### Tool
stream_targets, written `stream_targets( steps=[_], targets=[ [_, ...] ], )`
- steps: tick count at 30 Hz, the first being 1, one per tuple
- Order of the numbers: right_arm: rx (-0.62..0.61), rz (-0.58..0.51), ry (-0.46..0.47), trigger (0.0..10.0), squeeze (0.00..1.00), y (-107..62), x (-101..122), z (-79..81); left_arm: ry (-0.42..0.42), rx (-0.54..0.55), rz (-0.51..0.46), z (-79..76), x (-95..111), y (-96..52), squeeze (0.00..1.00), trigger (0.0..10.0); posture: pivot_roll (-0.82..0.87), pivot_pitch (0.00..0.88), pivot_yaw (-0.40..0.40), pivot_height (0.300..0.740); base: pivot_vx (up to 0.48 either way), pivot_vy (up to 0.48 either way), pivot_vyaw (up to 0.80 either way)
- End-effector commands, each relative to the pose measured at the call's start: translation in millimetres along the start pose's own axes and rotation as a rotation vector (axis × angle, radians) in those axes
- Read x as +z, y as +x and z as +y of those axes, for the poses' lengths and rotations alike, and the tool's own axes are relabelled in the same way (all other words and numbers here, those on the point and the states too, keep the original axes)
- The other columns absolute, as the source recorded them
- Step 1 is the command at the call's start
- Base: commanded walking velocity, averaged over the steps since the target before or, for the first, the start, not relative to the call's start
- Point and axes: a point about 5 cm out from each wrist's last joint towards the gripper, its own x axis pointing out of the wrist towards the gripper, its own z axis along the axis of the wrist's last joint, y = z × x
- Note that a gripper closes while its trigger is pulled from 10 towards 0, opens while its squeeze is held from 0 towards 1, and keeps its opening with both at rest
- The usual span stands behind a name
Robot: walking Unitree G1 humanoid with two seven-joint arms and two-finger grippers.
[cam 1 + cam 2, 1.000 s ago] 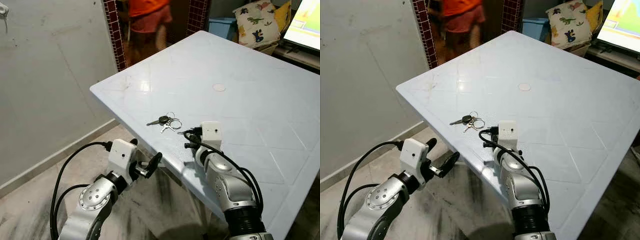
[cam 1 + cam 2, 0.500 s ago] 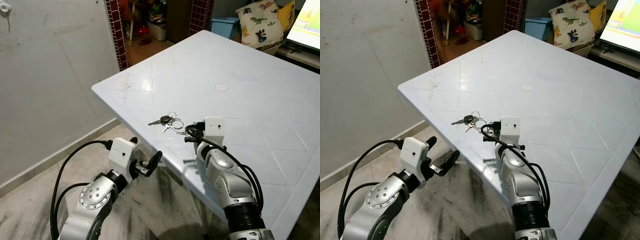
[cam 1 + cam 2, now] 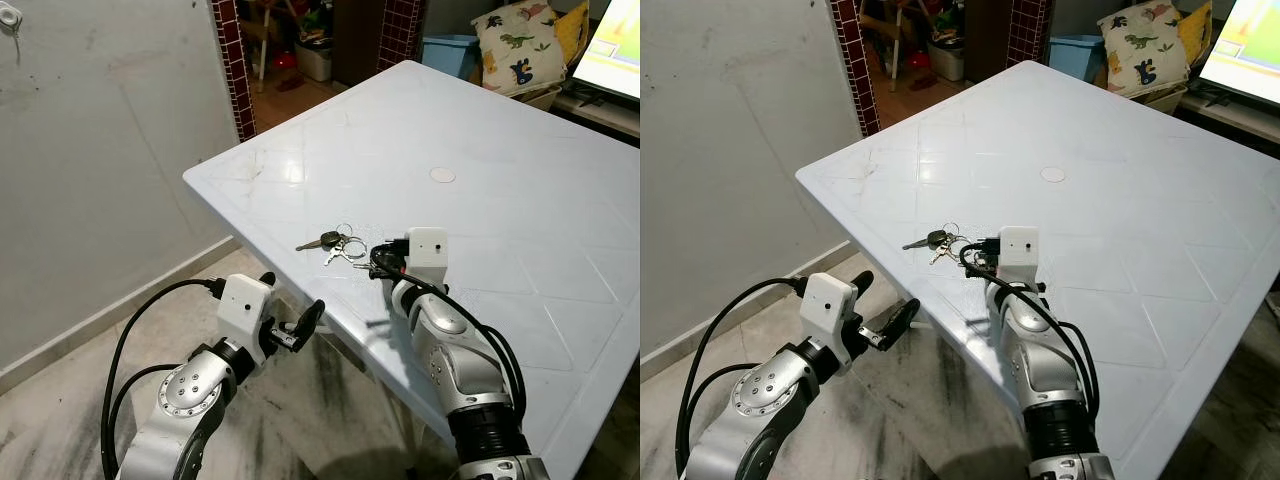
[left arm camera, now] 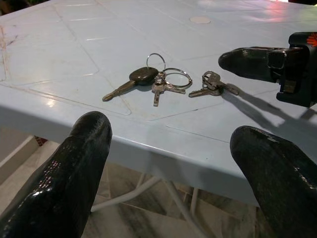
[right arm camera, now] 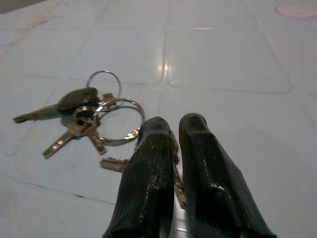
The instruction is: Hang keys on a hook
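A bunch of keys (image 3: 335,243) on linked rings lies flat near the front left corner of the white table (image 3: 500,200); it has a black-headed key (image 4: 141,76) and small silver keys (image 4: 213,87). My right gripper (image 3: 377,260) hovers low over the table just right of the bunch. Its fingers (image 5: 198,148) are slightly apart, with their tips over a small key (image 5: 114,163) that still lies on the surface. My left gripper (image 3: 292,300) hangs open just off the table's front edge, facing the keys, with nothing between its fingers (image 4: 74,168). A small white hook (image 3: 8,15) sits high on the grey wall at far left.
Beyond the table's far left corner a doorway (image 3: 300,50) opens between brick-tiled pillars, with clutter inside. A blue bin (image 3: 445,50), a dinosaur-print pillow (image 3: 515,45) and a lit screen (image 3: 612,45) stand behind the table. A faint round mark (image 3: 441,175) is on the tabletop.
My right gripper has risen a little, its tips still at the keys. A person who stood in the doorway has gone. My left arm is still.
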Motion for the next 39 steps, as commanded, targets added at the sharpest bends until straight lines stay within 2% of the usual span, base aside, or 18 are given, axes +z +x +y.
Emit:
stream_targets(
  steps=[1, 4, 6, 18, 24, 25, 26, 27, 35, 36, 37, 39],
  targets=[
    [0.048, -0.015, -0.019, 10.0, 1.0, -0.9, 0, 10.7, 0.008, 0.007, 0.008, 1.2, -1, 0.1, 0.0, 10.0, 0.07, 0.077, 0.031, 0.74, 0.0, 0.0, 0.0],
    [0.074, -0.041, -0.075, 10.0, 1.0, -0.6, -1, 17.4, 0.008, 0.005, 0.003, 0.5, 0, 0.9, 0.0, 10.0, 0.07, 0.078, 0.032, 0.74, 0.0, 0.0, 0.0],
    [0.068, -0.036, -0.078, 10.0, 1.0, 0.1, -4, 17.4, 0.008, 0.005, 0.002, 0.3, 0, 0.9, 0.0, 10.0, 0.07, 0.078, 0.032, 0.74, 0.0, 0.0, 0.0],
    [0.005, -0.005, -0.133, 10.0, 1.0, 7.9, -13, 4.3, 0.011, 0.002, 0.003, -0.4, 1, -0.8, 0.0, 10.0, 0.08, 0.089, 0.035, 0.74, 0.0, 0.0, 0.0],
    [0.005, 0.034, -0.142, 10.0, 1.0, 10.3, -20, 5.2, 0.01, 0.0, 0.004, -1.0, 1, -1.0, 0.0, 10.0, 0.08, 0.092, 0.037, 0.74, 0.0, 0.0, 0.0],
    [0.006, 0.034, -0.139, 10.0, 0.67, 10.5, -21, 5.8, 0.01, -0.001, 0.004, -1.1, 1, -1.1, 0.0, 10.0, 0.08, 0.093, 0.037, 0.74, 0.0, 0.0, 0.0],
    [0.008, 0.033, -0.14, 10.0, 0.15, 10.8, -21, 6.4, 0.011, -0.001, 0.005, -1.1, 1, -1.2, 0.0, 10.0, 0.08, 0.093, 0.037, 0.74, 0.0, 0.0, 0.0],
    [0.009, 0.034, -0.141, 10.0, 0.0, 11.0, -21, 6.8, 0.011, -0.001, 0.005, -1.1, 1, -1.2, 0.0, 10.0, 0.08, 0.093, 0.037, 0.74, 0.0, 0.0, 0.0],
    [0.009, 0.034, -0.141, 10.0, 0.0, 11.0, -21, 6.8, 0.011, -0.001, 0.005, -1.1, 1, -1.2, 0.0, 10.0, 0.08, 0.093, 0.037, 0.74, 0.0, 0.0, 0.0],
    [0.001, 0.052, -0.14, 2.5, 0.0, 11.6, -25, 6.1, 0.011, -0.001, 0.006, -1.0, 1, -1.6, 0.0, 10.0, 0.09, 0.096, 0.037, 0.74, 0.0, 0.0, 0.0],
    [-0.003, 0.072, -0.133, 0.0, 0.0, 11.9, -29, 5.2, 0.012, 0.0, 0.007, -0.9, 1, -1.8, 0.0, 10.0, 0.09, 0.096, 0.037, 0.74, 0.0, 0.0, 0.0],
    [-0.004, 0.079, -0.132, 0.0, 0.0, 12.1, -30, 5.2, 0.011, 0.001, 0.007, -0.6, 1, -1.9, 0.0, 10.0, 0.09, 0.096, 0.037, 0.74, 0.0, 0.0, 0.0]
  ],
)
